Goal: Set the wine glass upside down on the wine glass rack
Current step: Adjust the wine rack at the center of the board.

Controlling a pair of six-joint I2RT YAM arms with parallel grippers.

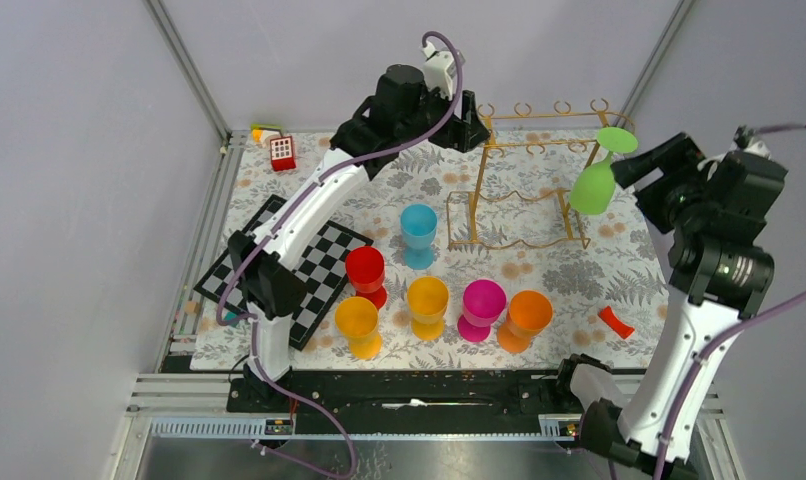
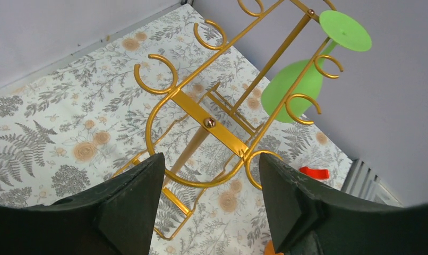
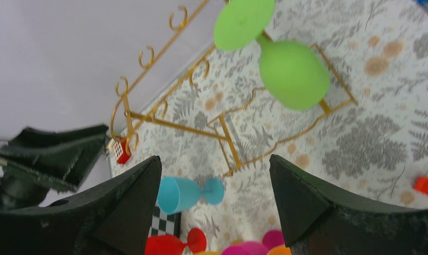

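Both jaws apart | wine glass [image 3: 291, 74] foot-up on rack [image 2: 222, 134], hook contact unclear

The worktop [image 1: 579, 275], covered in a fern-and-flower print, is carrying the gold wine glass rack [image 2: 209, 123] at upper right of centre, with a blue goblet [image 1: 418, 225] standing to its left. A red goblet [image 1: 365, 268], amber goblet [image 1: 358, 318], yellow goblet [image 1: 427, 298], magenta goblet [image 1: 484, 298] and orange goblet [image 1: 529, 312] are standing lower down. A checkered board [image 1: 324, 265] is lying at lower left, a small red piece [image 1: 616, 321] at lower right, and a red dotted block [image 1: 282, 152] at upper left.
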